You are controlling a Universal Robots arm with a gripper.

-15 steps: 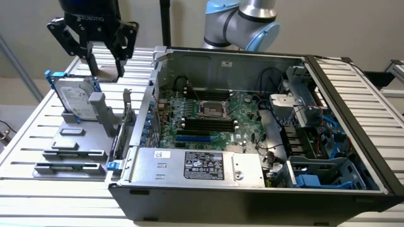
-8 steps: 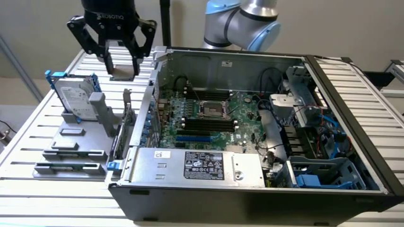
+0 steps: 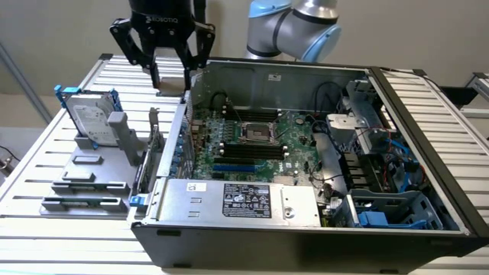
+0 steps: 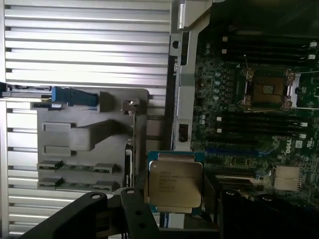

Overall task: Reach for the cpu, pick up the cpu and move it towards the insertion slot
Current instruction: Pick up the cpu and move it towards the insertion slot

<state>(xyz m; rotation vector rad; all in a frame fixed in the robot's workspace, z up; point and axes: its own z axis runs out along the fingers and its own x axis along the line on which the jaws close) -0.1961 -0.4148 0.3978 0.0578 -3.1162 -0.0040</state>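
One cpu (image 4: 175, 183) gripped between two fingers (image 3: 173, 86); one insertion slot (image 3: 257, 133) well apart.

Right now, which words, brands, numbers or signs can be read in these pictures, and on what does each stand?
"ROBOTIQ": on the black body above the claw.
CPU in the claw: printed lines on its metal top, too blurred to read.
Power supply label: text and marks, too small to read.
Hard drive label: too small to read.
Motherboard: "DELL"; other printing illegible.
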